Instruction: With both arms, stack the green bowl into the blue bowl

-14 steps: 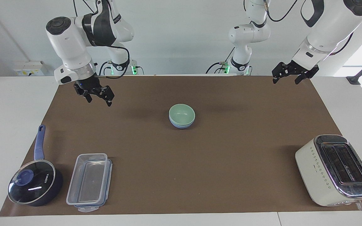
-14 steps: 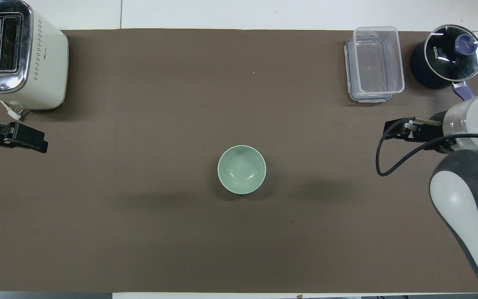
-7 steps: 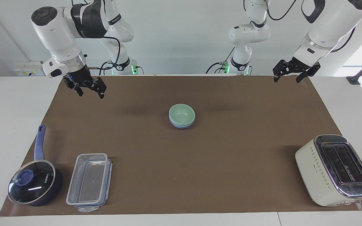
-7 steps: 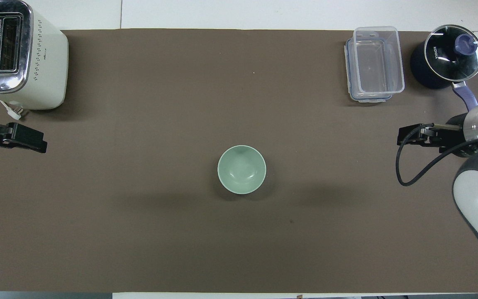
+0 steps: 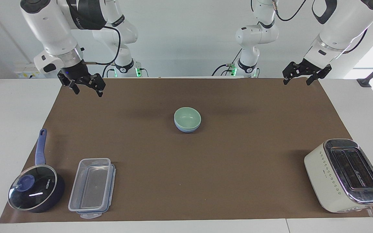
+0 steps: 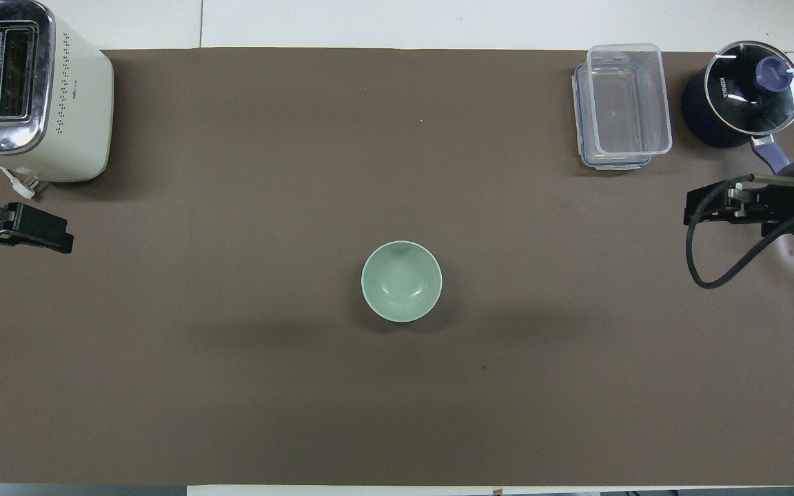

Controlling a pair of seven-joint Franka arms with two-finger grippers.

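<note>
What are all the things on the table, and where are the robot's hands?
green bowl: one, pale mint green, mid-mat, nested in the blue bowl.
blue bowl: one, light blue, under the green bowl, only its lower edge showing.
saucepan: one, dark blue with glass lid, right arm's end, far from the robots.
container: one, clear plastic, beside the saucepan.
toaster: one, cream and chrome, left arm's end, far from the robots.
mat: one, brown, covering the table.
left hand: one, black, open, empty, over the mat's corner.
right hand: one, black, open, empty, over the mat's edge.
</note>
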